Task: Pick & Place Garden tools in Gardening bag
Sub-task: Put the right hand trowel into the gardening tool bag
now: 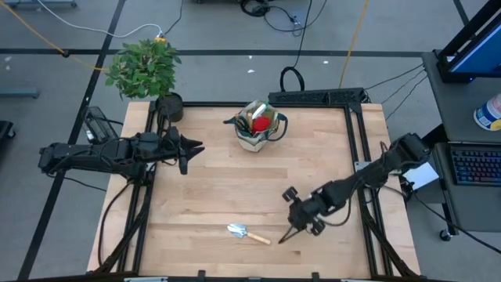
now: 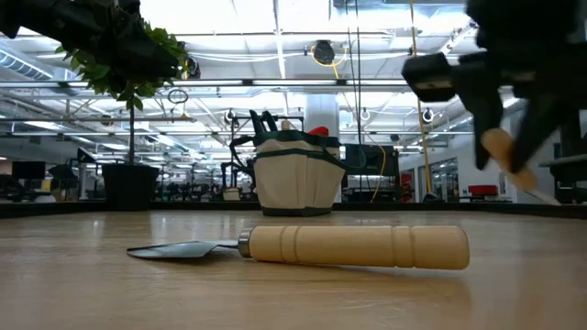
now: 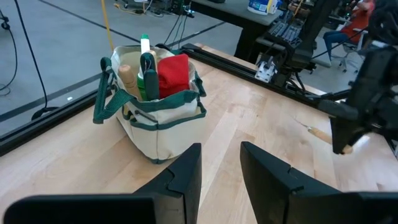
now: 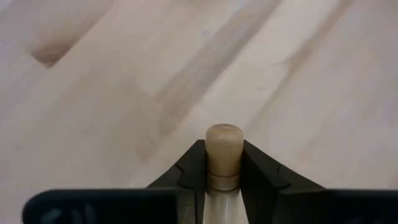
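With our right end effector (image 1: 300, 222) clamped on a wooden-handled tool (image 4: 222, 155) above the surface (image 1: 235, 188), the gardening bag (image 1: 257, 129) lies toward eleven o'clock, nearer our waiting, parted left end effector (image 1: 188, 150), while the trowel (image 1: 246, 233) lies crosswise at nine o'clock.

A wooden-handled trowel (image 1: 247, 233) lies flat near the table's front; the beige gardening bag (image 1: 257, 130) stands upright, filled.

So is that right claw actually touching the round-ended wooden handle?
Touching. The right wrist view shows the right gripper with both dark fingers pressed against the pale wooden handle.
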Motion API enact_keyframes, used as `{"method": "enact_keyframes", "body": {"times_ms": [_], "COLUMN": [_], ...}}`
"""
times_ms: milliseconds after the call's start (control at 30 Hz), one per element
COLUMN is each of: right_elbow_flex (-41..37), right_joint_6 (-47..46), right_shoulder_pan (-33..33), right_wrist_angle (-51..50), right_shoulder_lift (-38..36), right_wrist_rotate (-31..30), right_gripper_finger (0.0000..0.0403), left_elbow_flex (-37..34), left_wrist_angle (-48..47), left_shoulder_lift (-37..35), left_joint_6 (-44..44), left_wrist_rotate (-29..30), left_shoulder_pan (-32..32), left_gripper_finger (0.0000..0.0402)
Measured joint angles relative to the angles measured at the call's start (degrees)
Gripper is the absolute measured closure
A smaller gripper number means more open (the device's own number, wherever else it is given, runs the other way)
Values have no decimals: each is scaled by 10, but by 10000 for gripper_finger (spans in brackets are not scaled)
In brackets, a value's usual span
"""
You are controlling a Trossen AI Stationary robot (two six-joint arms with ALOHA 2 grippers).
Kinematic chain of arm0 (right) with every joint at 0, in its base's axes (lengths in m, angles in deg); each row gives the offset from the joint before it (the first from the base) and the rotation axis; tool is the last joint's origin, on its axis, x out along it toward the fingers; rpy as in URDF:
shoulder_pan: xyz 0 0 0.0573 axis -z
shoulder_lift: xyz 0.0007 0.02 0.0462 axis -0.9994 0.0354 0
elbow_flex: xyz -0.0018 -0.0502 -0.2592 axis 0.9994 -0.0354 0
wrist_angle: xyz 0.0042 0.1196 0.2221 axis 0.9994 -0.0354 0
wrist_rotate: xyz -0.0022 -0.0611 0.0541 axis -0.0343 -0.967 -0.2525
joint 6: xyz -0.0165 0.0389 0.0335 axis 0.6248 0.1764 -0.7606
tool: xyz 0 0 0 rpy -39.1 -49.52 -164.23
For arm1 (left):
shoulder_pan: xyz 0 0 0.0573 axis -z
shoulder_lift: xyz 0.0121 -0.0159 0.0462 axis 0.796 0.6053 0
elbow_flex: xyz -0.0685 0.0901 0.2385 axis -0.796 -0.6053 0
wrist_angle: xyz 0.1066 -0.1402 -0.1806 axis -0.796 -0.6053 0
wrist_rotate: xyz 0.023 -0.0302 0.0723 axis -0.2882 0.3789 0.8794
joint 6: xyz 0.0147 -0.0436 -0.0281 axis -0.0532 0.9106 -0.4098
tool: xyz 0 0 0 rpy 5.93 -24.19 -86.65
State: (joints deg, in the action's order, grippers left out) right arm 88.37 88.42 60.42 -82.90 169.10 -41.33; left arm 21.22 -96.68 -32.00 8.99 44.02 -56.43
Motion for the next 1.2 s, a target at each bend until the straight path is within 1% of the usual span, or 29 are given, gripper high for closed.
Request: {"method": "enact_keyframes", "body": {"times_ms": [167, 333, 400, 467, 700, 1000, 1033, 1100, 1200], "right_elbow_flex": [0, 1, 1, 1, 1, 1, 1, 1, 1], "right_joint_6": [39, 135, 167, 176, 143, 137, 129, 107, 52], "right_shoulder_pan": [47, 103, 135, 170, 285, 381, 390, 412, 441], "right_wrist_angle": [-50, -123, -128, -122, 16, 200, 223, 271, 348], "right_shoulder_lift": [-43, -89, -105, -119, -153, -166, -165, -165, -158], "right_wrist_rotate": [1, 2, 2, 0, 2, 4, 6, 30, 49], "right_gripper_finger": [343, 343, 343, 343, 343, 343, 343, 343, 343], "left_elbow_flex": [0, 0, 0, 0, 0, 0, 0, 0, 0], "left_wrist_angle": [0, 0, 0, 0, 0, 0, 0, 0, 0], "left_shoulder_lift": [0, 0, 0, 0, 0, 0, 0, 0, 0], "left_joint_6": [2, 12, 12, 10, -8, -8, -7, -7, -7], "left_wrist_rotate": [0, 0, 0, 0, 0, 2, 2, 2, 2], "left_shoulder_pan": [0, 0, 0, 0, 0, 0, 0, 0, 0], "left_gripper_finger": [284, 284, 284, 284, 284, 284, 284, 284, 284]}}
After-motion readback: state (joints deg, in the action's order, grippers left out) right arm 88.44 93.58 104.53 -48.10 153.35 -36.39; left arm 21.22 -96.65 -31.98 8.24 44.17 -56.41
